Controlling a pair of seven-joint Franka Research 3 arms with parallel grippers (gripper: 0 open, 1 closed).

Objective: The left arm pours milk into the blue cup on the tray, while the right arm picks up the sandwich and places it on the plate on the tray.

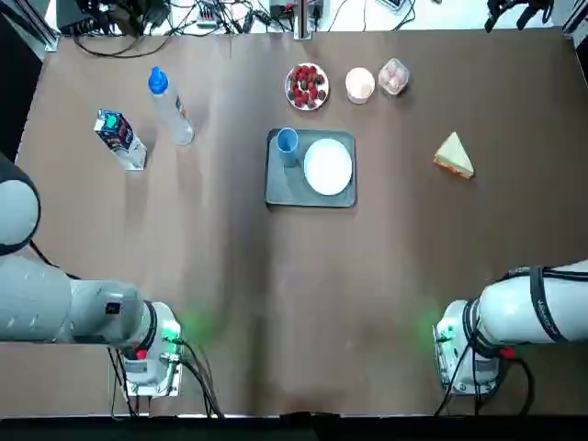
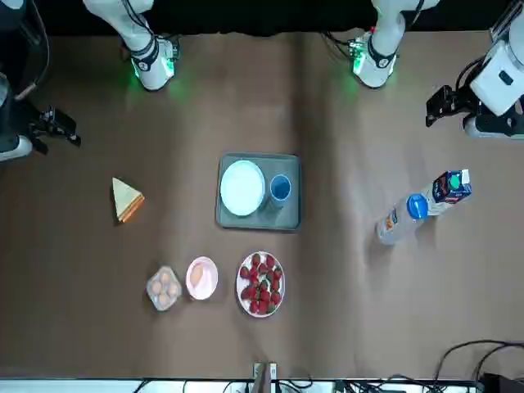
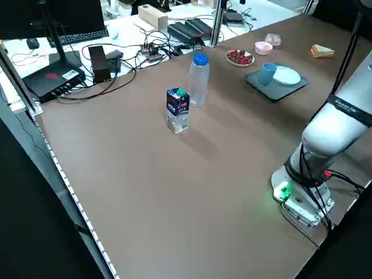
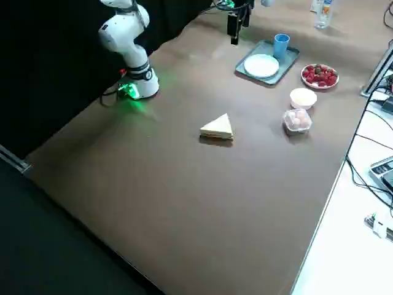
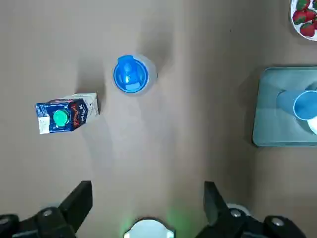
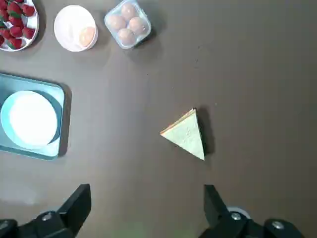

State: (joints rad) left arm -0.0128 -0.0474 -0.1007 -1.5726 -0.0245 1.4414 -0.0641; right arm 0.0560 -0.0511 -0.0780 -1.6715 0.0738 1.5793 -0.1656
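Currently, at the left gripper, above the near left of the table, see fingers spread wide, with nothing between them. Ahead of it, find the milk carton, upright and capped in green, just beside a blue-lidded bottle. At the right gripper, above the near right, find the same wide, empty spread, with the sandwich lying ahead and slightly to its right. Farther inward from both grippers, find the tray, bearing the blue cup and, beside it, the plate. Judge this as the approach, before either grasp. Next, lower left around the carton, clear of the bottle; align right with the sandwich and close gently.
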